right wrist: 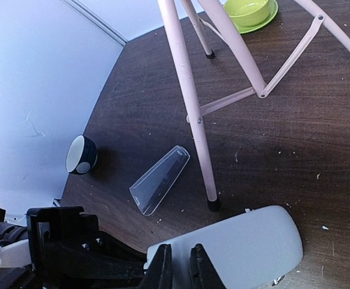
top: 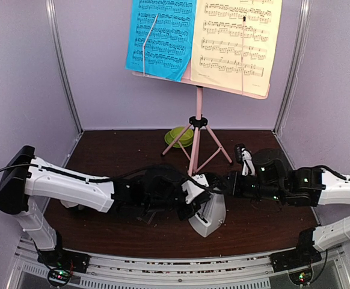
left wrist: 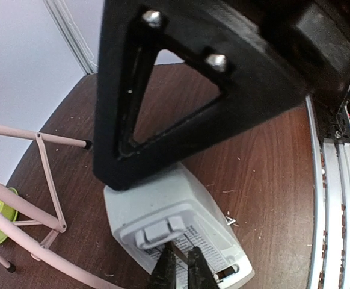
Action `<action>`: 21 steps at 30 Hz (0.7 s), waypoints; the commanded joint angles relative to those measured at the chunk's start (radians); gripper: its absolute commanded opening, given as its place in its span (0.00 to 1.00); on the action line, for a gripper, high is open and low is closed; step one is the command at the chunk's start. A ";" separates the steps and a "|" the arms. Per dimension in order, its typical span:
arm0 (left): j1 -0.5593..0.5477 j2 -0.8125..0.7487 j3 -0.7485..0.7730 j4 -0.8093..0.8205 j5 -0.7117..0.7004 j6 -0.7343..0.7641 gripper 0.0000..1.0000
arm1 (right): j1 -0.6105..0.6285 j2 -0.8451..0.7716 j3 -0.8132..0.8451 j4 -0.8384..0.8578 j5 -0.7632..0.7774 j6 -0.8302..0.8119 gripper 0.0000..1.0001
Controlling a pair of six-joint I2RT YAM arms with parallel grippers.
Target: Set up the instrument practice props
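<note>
The pink music stand (top: 197, 120) is upright at the back, with the blue sheet (top: 160, 36) and the pale-yellow sheet (top: 238, 39) on its desk. In front of it the white metronome (top: 210, 218) stands with its cover off. My left gripper (left wrist: 178, 271) is slightly open at the thin pendulum rod over the metronome's scale face (left wrist: 163, 205). My right gripper (right wrist: 181, 265) sits at the metronome's narrow top (right wrist: 247, 241), fingers almost together; whether they pinch an edge is hidden. The clear cover (right wrist: 160, 179) lies flat on the table, left of a stand leg (right wrist: 187, 90).
A green cup and saucer (top: 181, 135) sit behind the tripod legs. A small white-and-black bowl (right wrist: 82, 155) lies near the left wall. The right gripper's black body (left wrist: 181, 90) hangs close over the metronome. Lilac walls enclose the dark table (top: 103, 150).
</note>
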 commanded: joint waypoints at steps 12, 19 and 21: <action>0.006 -0.186 -0.153 0.056 0.127 -0.085 0.30 | 0.017 -0.078 0.036 -0.066 -0.001 -0.068 0.48; 0.052 -0.294 -0.356 0.090 0.079 -0.111 0.45 | 0.017 -0.266 -0.064 -0.126 0.012 -0.025 0.72; 0.052 -0.289 -0.368 0.052 0.103 -0.066 0.44 | 0.015 -0.307 -0.150 -0.123 0.002 0.021 0.66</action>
